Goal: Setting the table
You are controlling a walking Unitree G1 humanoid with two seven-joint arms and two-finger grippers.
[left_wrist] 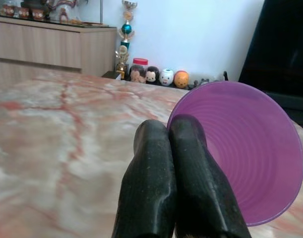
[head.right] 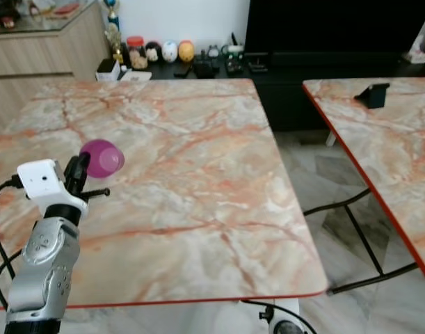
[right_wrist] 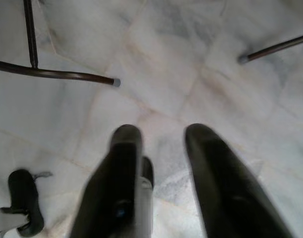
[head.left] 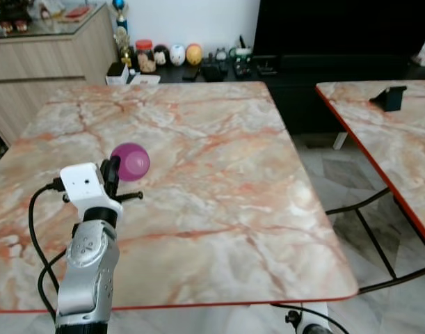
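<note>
The left hand [head.left: 120,169], fingers pinched on the rim of a purple plastic bowl [head.left: 131,161] held tilted over the marble desk [head.left: 219,188], should level it before lowering, while the right hand [right_wrist: 163,148] hangs parted above the floor.

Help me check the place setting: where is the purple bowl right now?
The purple bowl is held tilted in the left claw, above the left part of the marble table, nearer its front edge than the shelf of figurines behind.
</note>
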